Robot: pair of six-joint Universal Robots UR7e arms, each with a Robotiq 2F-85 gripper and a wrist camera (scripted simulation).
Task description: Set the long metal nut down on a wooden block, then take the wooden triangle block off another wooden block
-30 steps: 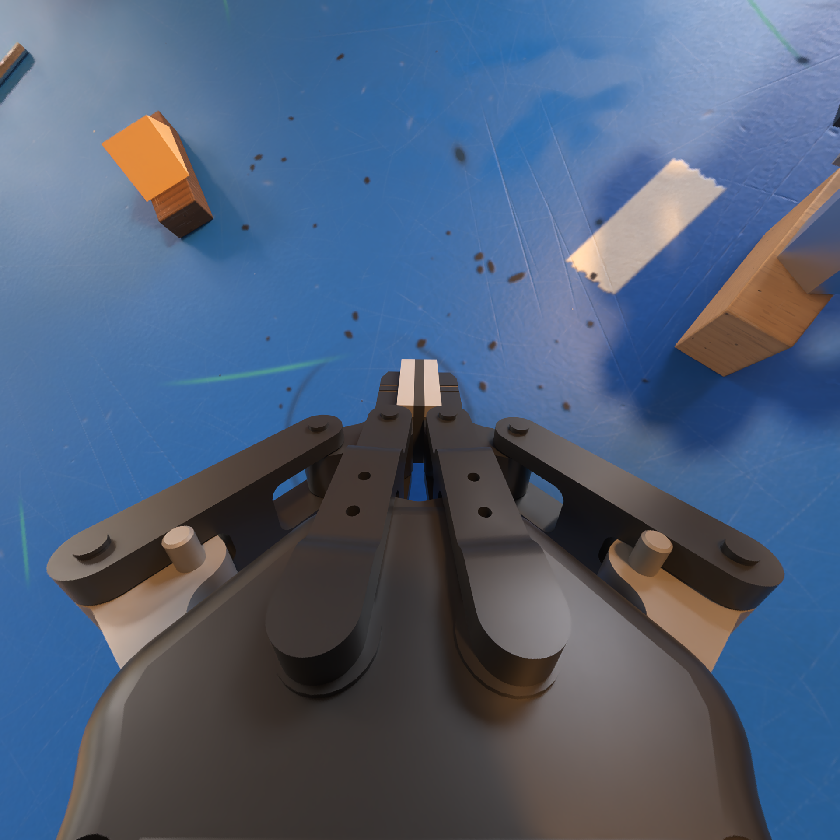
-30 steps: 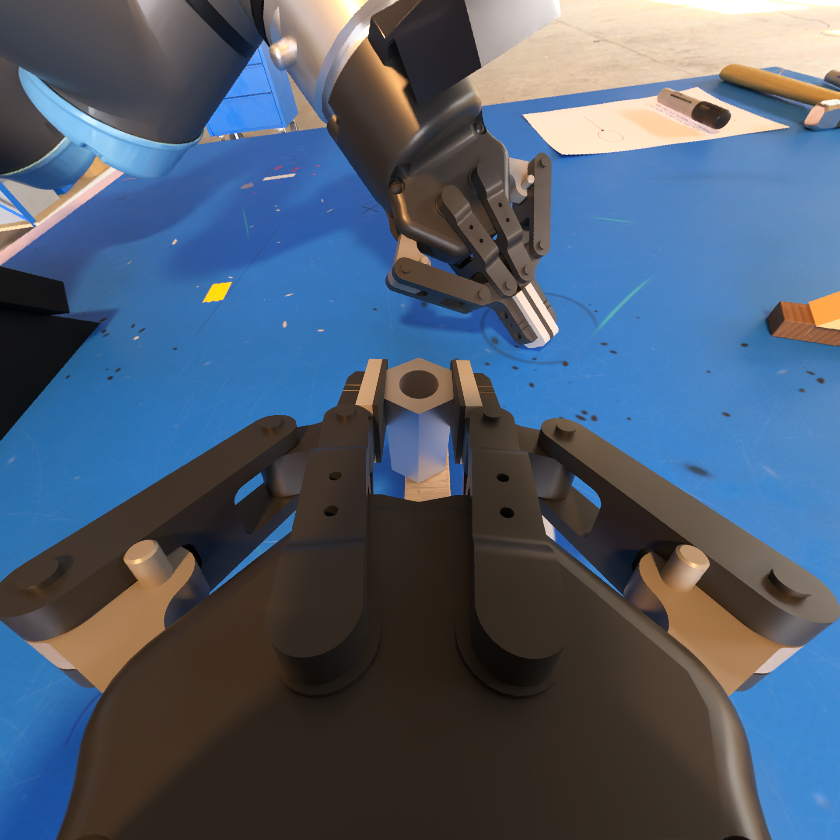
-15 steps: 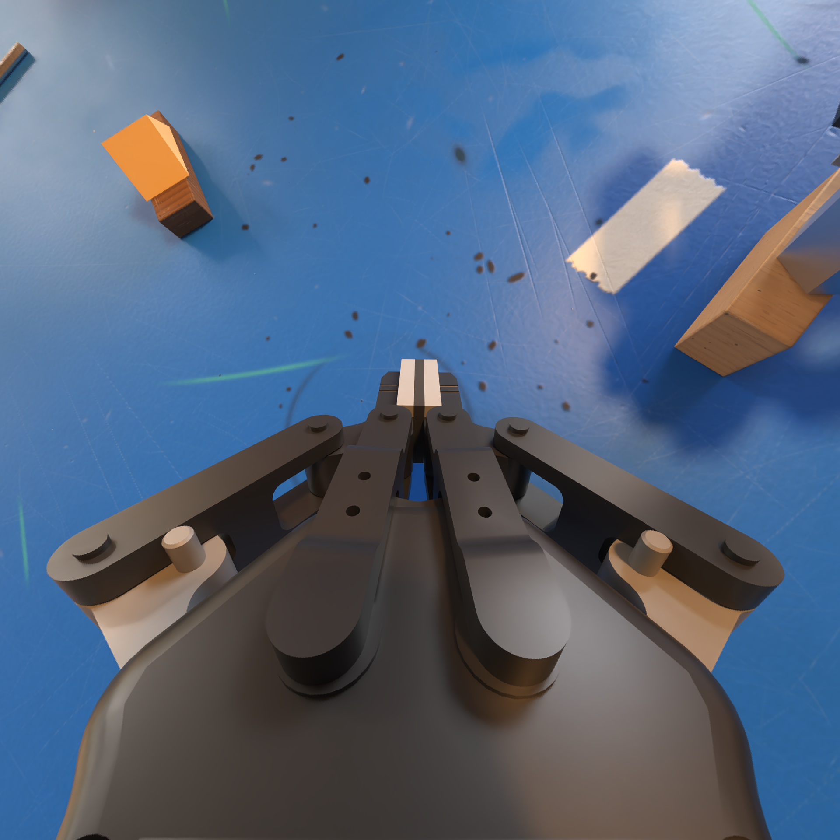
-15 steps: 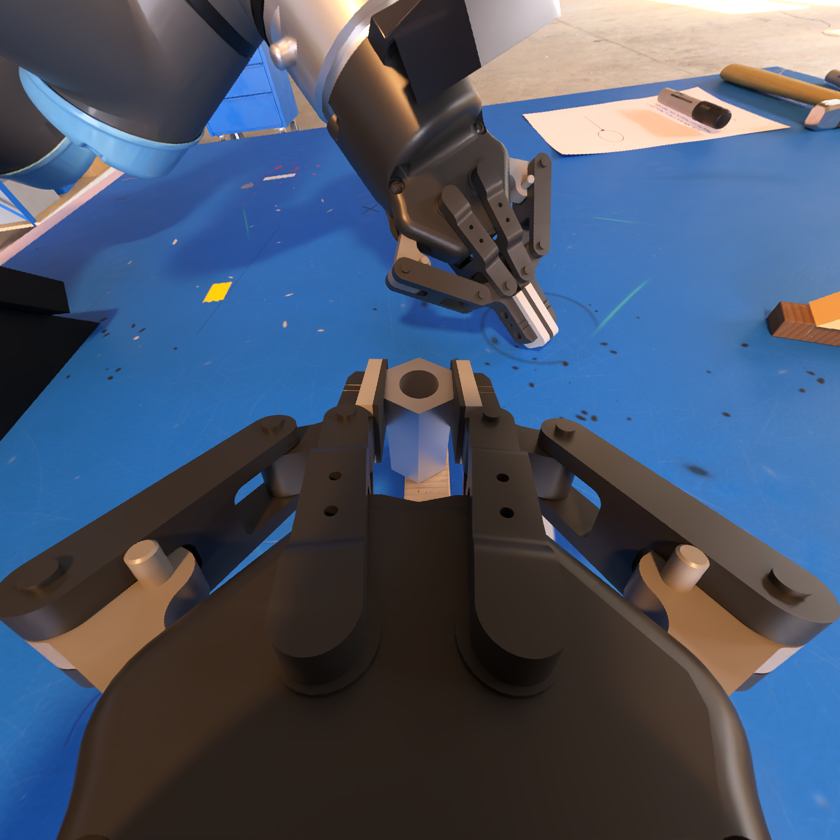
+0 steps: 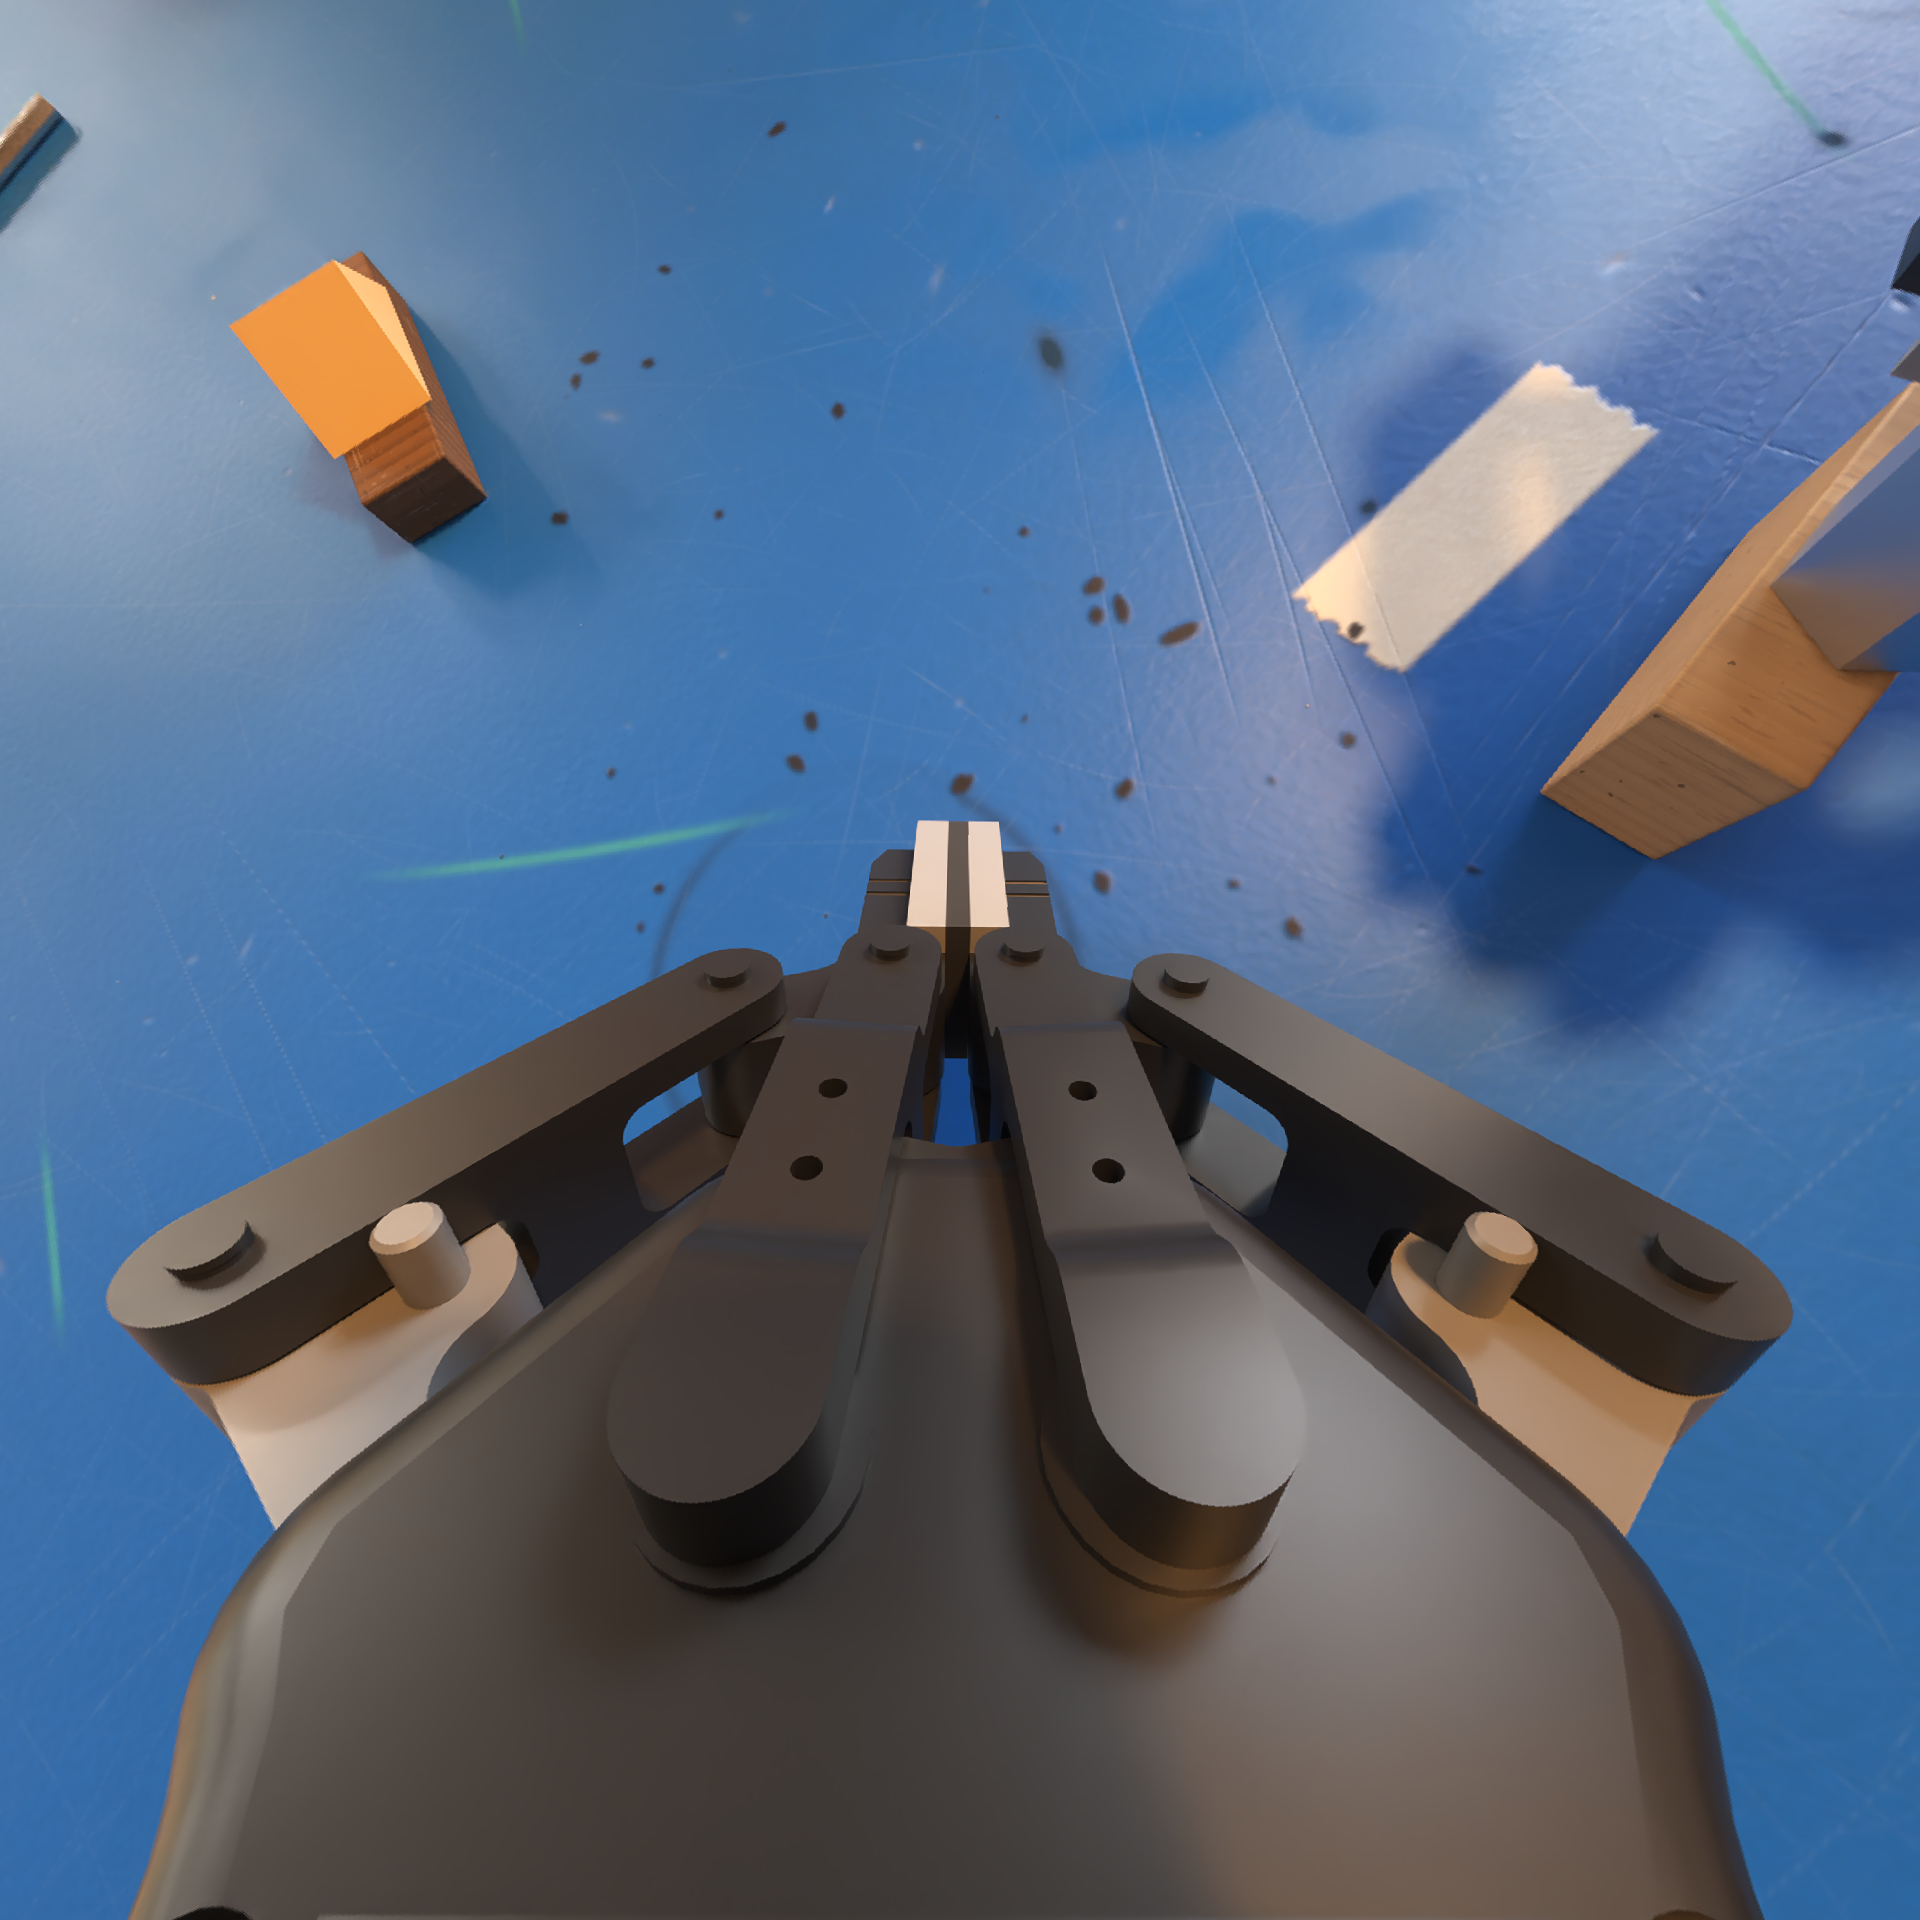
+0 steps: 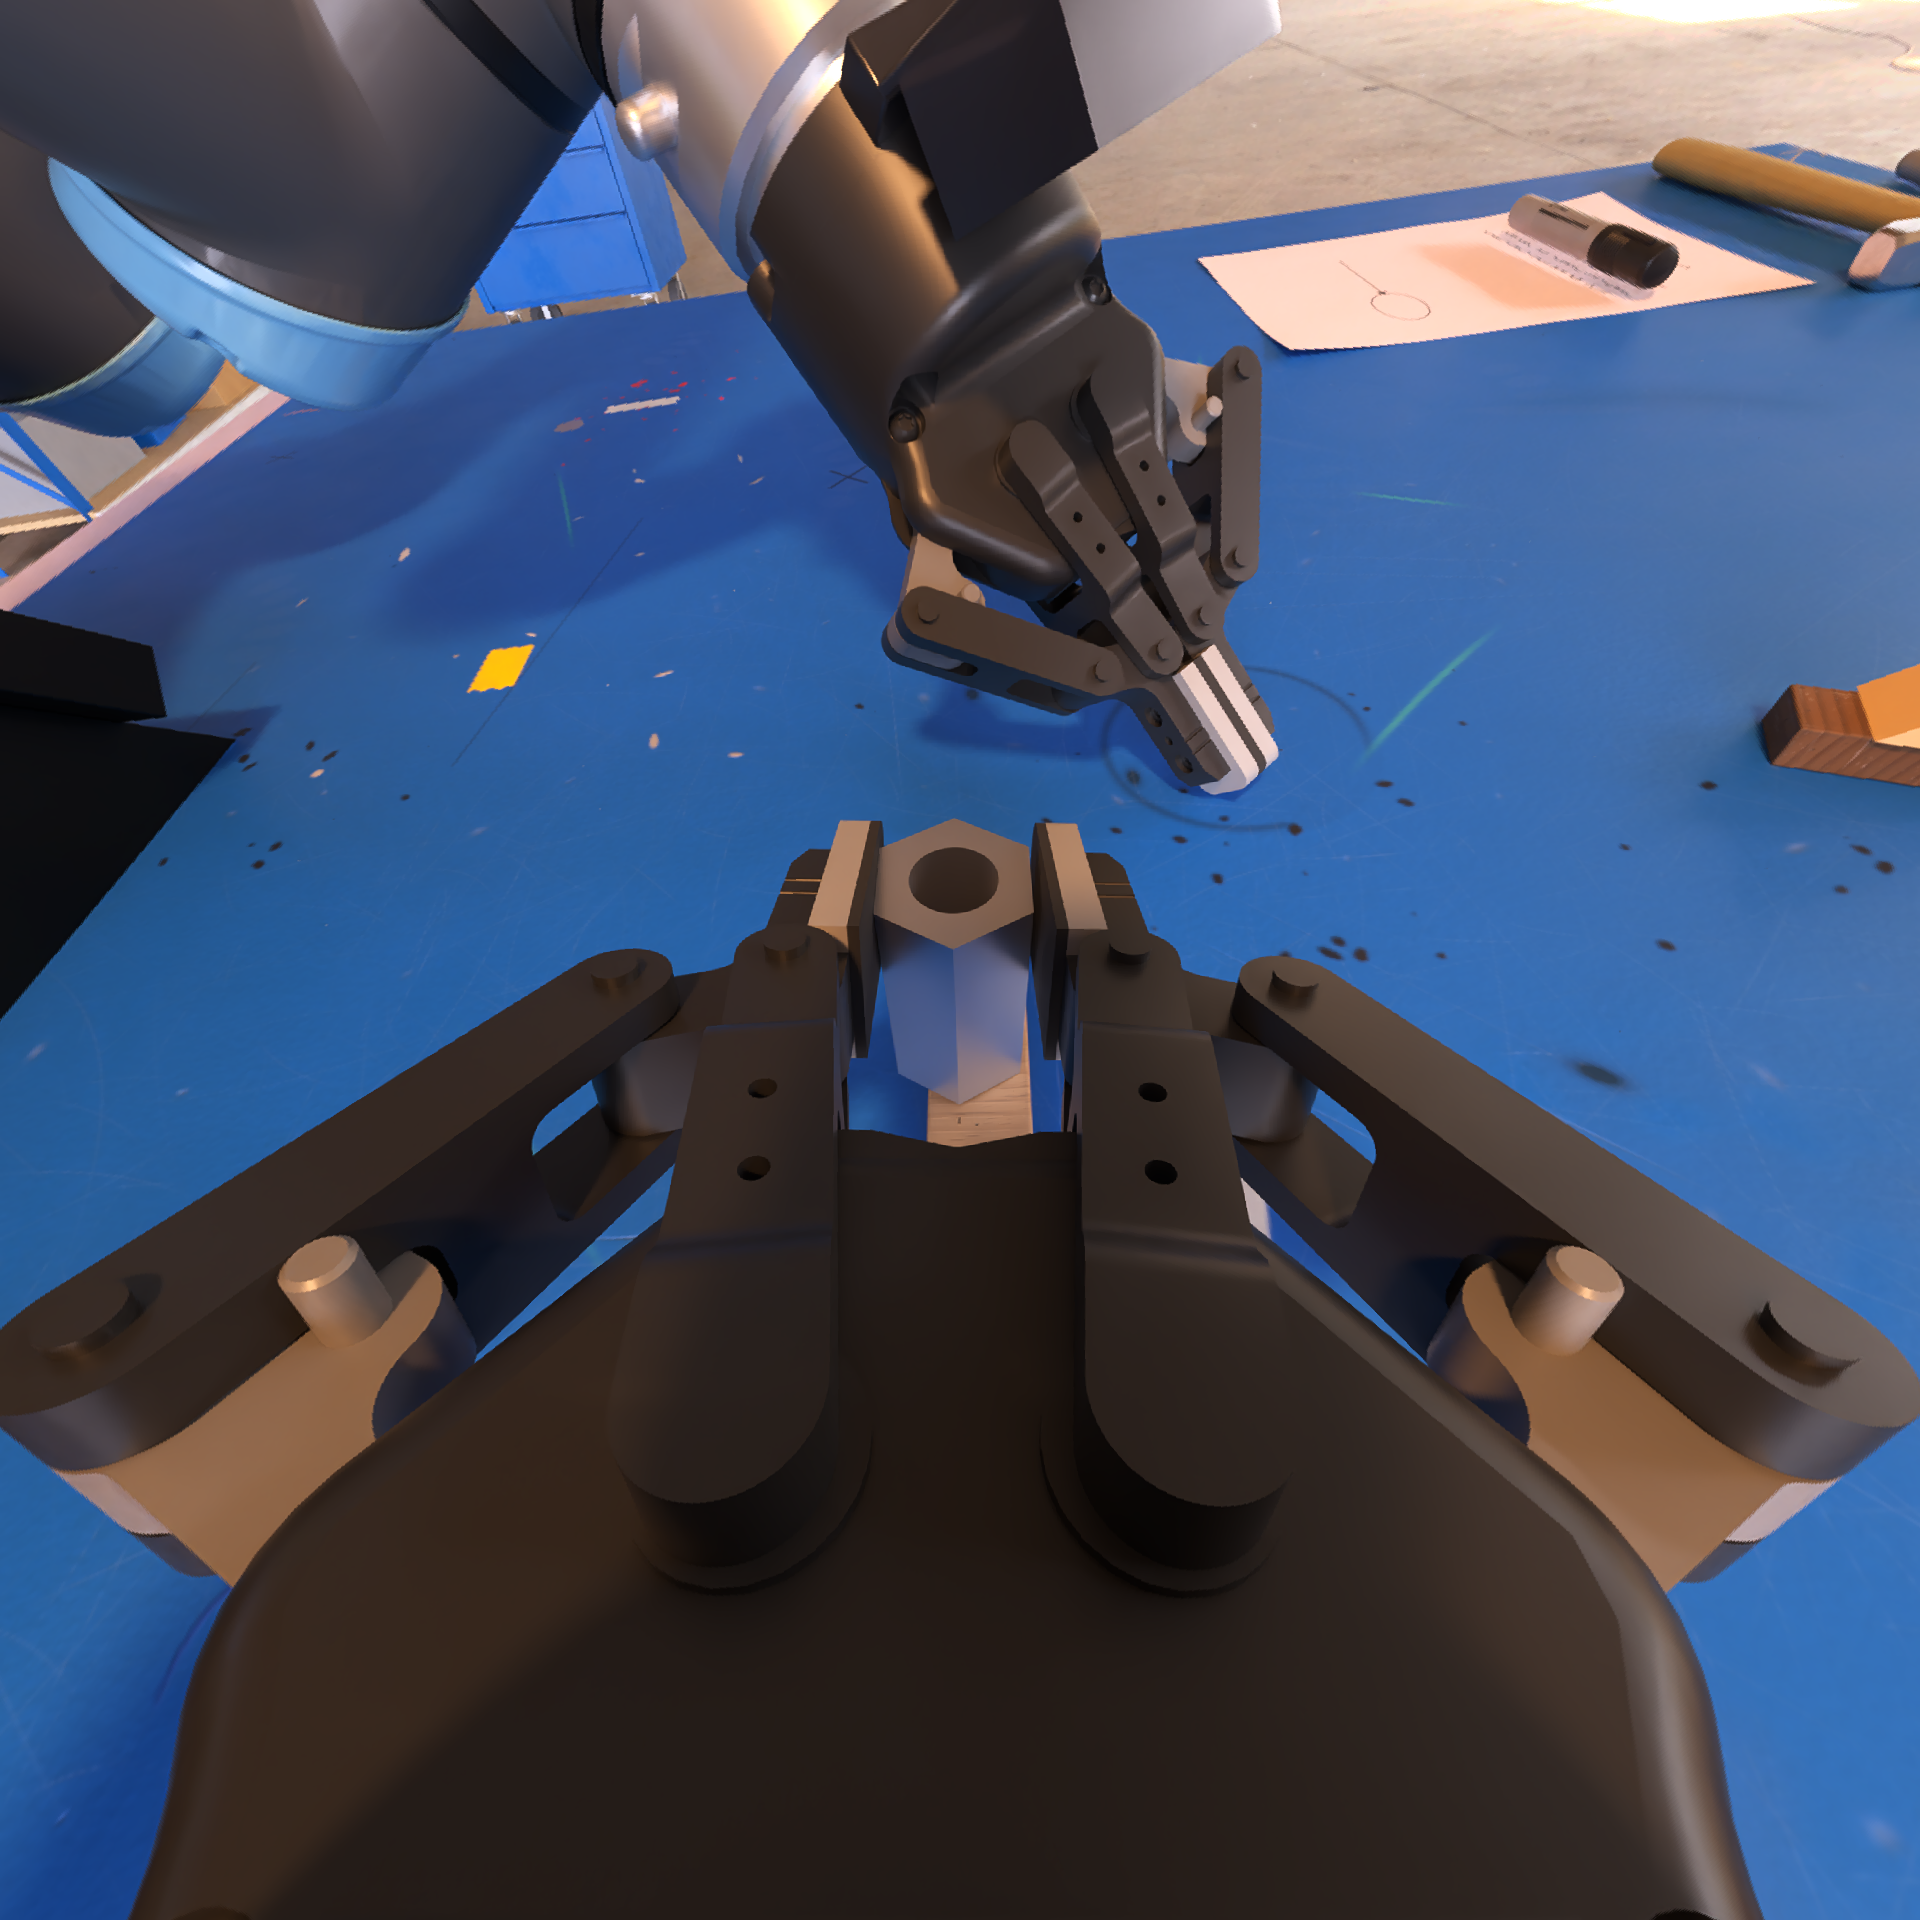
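Observation:
My right gripper (image 6: 956,883) is shut on the long metal nut (image 6: 954,966), a grey hex nut held upright. Its lower end meets a light wooden block (image 6: 977,1117), mostly hidden under my fingers. The left wrist view shows that block (image 5: 1704,727) at the right edge with the nut (image 5: 1849,592) on it. My left gripper (image 5: 957,873) is shut and empty, with its tips close above the blue table; it also shows in the right wrist view (image 6: 1226,727). An orange wooden triangle block (image 5: 332,353) lies on a dark brown block (image 5: 416,488) at the far left, and appears at the right edge (image 6: 1896,701) of the right wrist view.
A strip of pale tape (image 5: 1475,509) is stuck to the table between my left gripper and the light block. A sheet of paper (image 6: 1455,291) with a marker (image 6: 1590,244) and a hammer handle (image 6: 1766,182) lie at the far right. A black object (image 6: 73,675) sits at the left edge.

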